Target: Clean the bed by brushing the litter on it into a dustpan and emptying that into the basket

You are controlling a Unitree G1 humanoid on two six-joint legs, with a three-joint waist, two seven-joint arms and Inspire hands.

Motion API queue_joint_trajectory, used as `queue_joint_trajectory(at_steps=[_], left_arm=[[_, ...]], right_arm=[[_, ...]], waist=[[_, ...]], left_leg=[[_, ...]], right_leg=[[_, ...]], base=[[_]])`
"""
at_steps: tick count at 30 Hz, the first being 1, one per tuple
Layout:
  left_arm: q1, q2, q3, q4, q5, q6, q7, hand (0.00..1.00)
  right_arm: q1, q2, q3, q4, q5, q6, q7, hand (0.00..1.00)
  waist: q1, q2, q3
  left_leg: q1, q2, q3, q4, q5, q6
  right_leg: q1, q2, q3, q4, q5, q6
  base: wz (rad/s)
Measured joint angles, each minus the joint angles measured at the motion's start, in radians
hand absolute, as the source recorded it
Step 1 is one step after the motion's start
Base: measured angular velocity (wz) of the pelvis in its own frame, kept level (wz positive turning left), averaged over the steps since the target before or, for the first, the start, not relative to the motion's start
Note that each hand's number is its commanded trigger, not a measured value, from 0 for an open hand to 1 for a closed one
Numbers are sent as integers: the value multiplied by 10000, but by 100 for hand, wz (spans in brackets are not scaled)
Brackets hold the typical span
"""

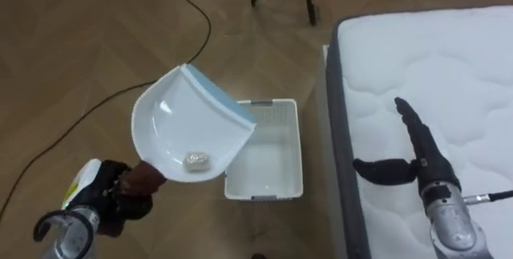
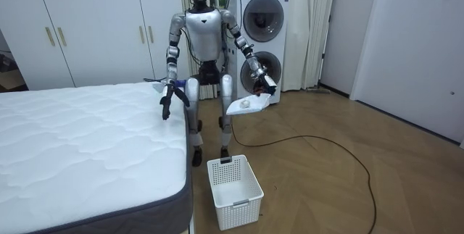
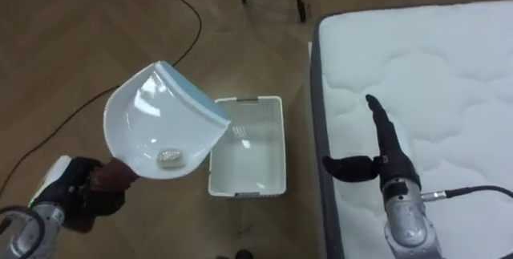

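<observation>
The robot stands on the wooden floor (image 1: 80,58) beside the bed (image 1: 449,58), with a white basket (image 1: 298,151) on the floor just in front of its feet, close against the bed's side.

Its left hand (image 1: 120,196) has its fingers clamped round the handle of a white dustpan (image 1: 188,123), held up well above the floor. The pan is tilted so that its deep end sits low towards the hand and its blue-edged lip points up and away. That is probably why the small crumpled scrap (image 1: 195,159) rests in the back of the pan instead of sliding out. In the eye views the lip overlaps the far left corner of the basket, so the pan looks brought there to be tipped. That step is not yet done: the scrap, the thing to be cleared away, lies in the pan and not in the basket.

The right hand (image 1: 413,159) hovers over the mattress near its edge, fingers straight and thumb spread apart, holding nothing. It seems simply parked out of the way.

By count: one bed, one basket, one dustpan, one scrap.
</observation>
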Motion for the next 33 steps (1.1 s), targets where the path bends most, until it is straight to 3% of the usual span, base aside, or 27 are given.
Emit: queue_joint_trajectory(at_steps=[2, 4, 8, 11, 13, 15, 17, 19, 22, 29, 33], left_arm=[[-387, 455, -387, 470, -32, 42, -268, 100], [-597, 672, -683, 872, -22, 99, -499, 100], [-1218, 754, -839, 1793, -14, 362, -1132, 100], [-1441, 946, -994, 2132, -15, 473, -1405, 100], [-1792, 1088, -1231, 2395, -5, 468, -1727, 100], [-2075, 1113, -1357, 2683, -15, 496, -1876, 100], [-2296, 1311, -1629, 2881, -111, 566, -2080, 100], [-2540, 1779, -1966, 3068, -291, 627, -2315, 100], [-2910, 2001, -1998, 3378, -316, 829, -2349, 100], [-3351, 3051, -2669, 3757, -908, 868, -2354, 100], [-3451, 3201, -2775, 4127, -1088, 948, -2374, 100]], right_arm=[[-61, -67, 38, 9, -86, 0, 46, 0], [-69, -169, 212, 92, -242, 6, 55, 0], [-46, -325, 242, 94, -551, 78, 62, 0], [-95, -331, 354, 55, -728, -53, 90, 0], [-135, -478, 374, 7, -788, -118, 100, 0], [-135, -653, 421, -43, -804, -140, 104, 0], [-149, -710, 415, -81, -804, -147, 154, 0], [-166, -740, 415, -180, -805, -171, 256, 0], [-258, -826, 420, -369, -791, -185, 249, 0], [-339, -874, 604, -580, -644, -139, 363, 0], [-366, -875, 611, -594, -327, -109, 362, 0]], waist=[[-208, 274, 17], [-383, 473, 6], [-1033, 1053, 47], [-1224, 1120, 25], [-1436, 1374, 72], [-1483, 1504, 61], [-1562, 1679, 65], [-1695, 1830, 82], [-1820, 2157, 74], [-2023, 2292, 103], [-2009, 2320, 117]], left_leg=[[-194, -26, 235, 57, 11, 42], [-238, -28, 475, 44, 21, 57], [-628, -211, 771, 88, 118, 90], [-631, -226, 1076, 35, 136, 64], [-598, -139, 1369, 46, 139, 56], [-551, -180, 1513, 44, 137, 58], [-512, -185, 1649, 21, 137, 57], [-531, -119, 2086, -36, 148, 74], [-510, 11, 2532, -138, 173, 120], [-376, 33, 2835, -324, 176, 126], [-372, 39, 2862, -307, 171, 130]], right_leg=[[-417, -114, 192, 363, -60, 17], [-650, -167, 368, 564, -95, 17], [-1394, -368, 752, 1258, -341, 41], [-1666, -403, 1081, 1541, -497, 2], [-1672, -409, 1128, 1684, -621, -37], [-1743, -455, 1283, 1887, -750, -31], [-1780, -501, 1332, 2001, -828, -45], [-1983, -565, 1487, 2212, -911, -61], [-2060, -576, 1550, 2228, -918, -68], [-2147, -534, 1825, 2247, -942, -59], [-2138, -534, 1832, 2250, -962, -52]], base=[[-26], [-26], [-5], [-14], [16], [8], [2], [-3], [-7], [-9], [-1]])
